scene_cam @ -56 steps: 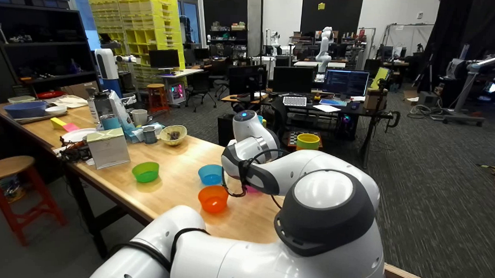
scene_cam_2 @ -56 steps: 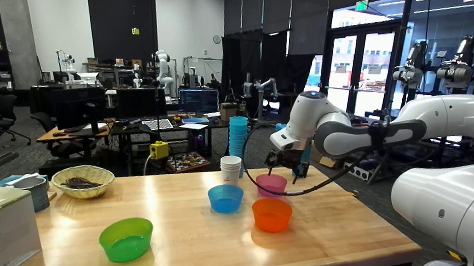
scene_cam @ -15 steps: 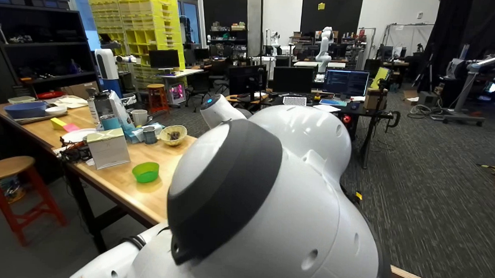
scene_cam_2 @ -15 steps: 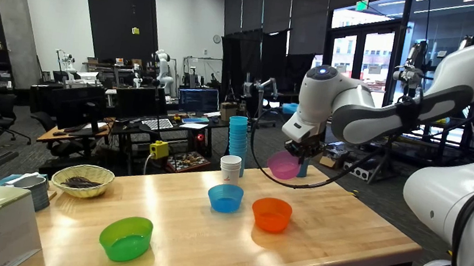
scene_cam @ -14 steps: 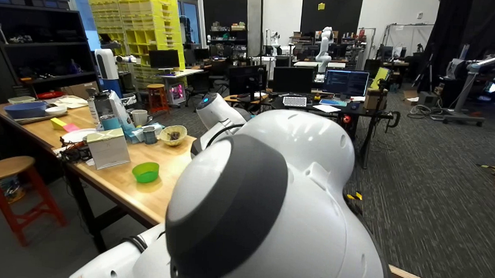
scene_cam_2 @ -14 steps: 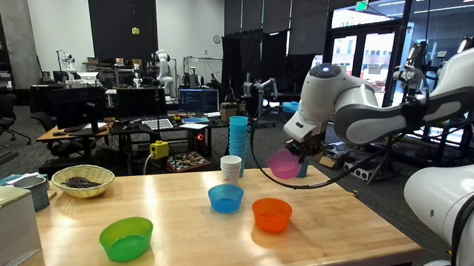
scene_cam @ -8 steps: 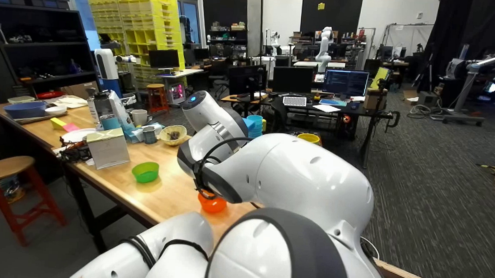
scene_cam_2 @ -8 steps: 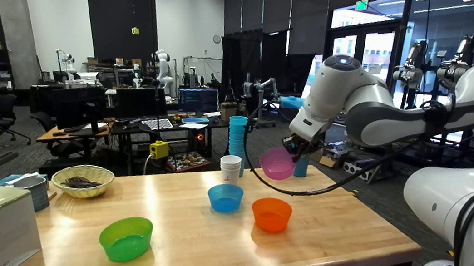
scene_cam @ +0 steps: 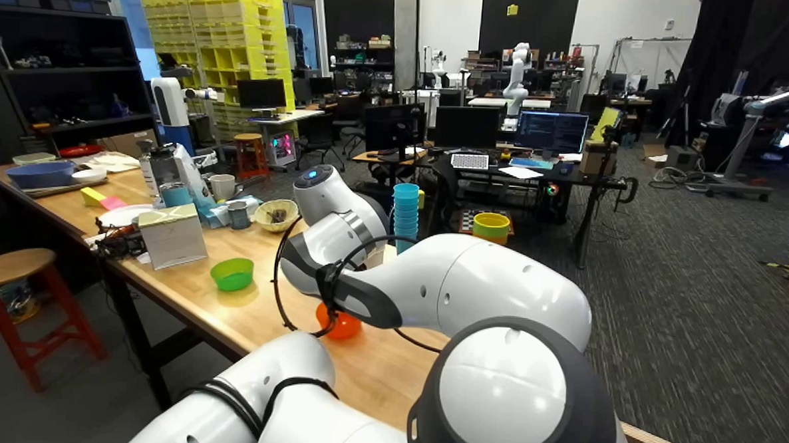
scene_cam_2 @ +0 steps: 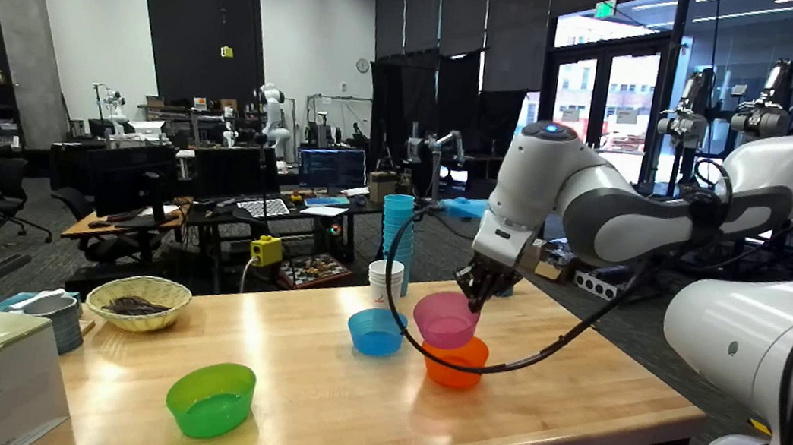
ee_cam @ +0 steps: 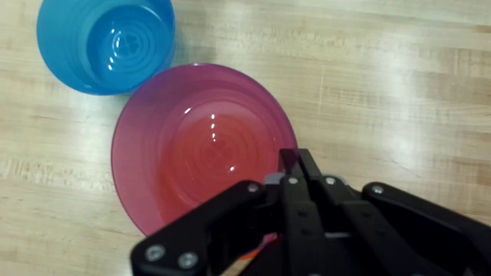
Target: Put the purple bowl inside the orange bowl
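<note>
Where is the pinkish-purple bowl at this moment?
In an exterior view, the pinkish-purple bowl is right of centre, its rim held in the jaws, apparently over the orange bowl, with the blue bowl to its left.

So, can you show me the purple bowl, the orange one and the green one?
Purple bowl (ee_cam: 213, 151): wrist view, on its inner floor.
Orange bowl (scene_cam_2: 451, 377): in an exterior view, low on its outer wall.
Green bowl (scene_cam: 233, 280): in an exterior view, on its outer wall.
</note>
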`<state>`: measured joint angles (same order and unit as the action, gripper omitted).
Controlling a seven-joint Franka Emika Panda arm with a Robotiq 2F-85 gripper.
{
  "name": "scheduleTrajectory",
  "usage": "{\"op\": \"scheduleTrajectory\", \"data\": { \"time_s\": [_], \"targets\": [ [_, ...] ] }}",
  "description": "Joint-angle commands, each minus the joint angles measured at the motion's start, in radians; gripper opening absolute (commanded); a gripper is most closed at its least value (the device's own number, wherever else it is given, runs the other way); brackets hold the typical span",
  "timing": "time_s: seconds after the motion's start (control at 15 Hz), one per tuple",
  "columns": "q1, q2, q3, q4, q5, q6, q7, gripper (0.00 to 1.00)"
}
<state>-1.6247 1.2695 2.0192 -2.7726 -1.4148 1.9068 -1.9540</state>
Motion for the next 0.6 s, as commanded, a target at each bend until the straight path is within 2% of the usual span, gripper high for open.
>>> {"op": "scheduleTrajectory", "data": {
  "time_s": [0.0, 0.53],
  "targets": [
    [0.036, 0.038, -0.045, 0.003, 0.013, -0.043, -0.040, 0.00],
    [0.019, 0.103, -0.059, -0.003, 0.007, -0.067, -0.080, 0.00]
  ]
}}
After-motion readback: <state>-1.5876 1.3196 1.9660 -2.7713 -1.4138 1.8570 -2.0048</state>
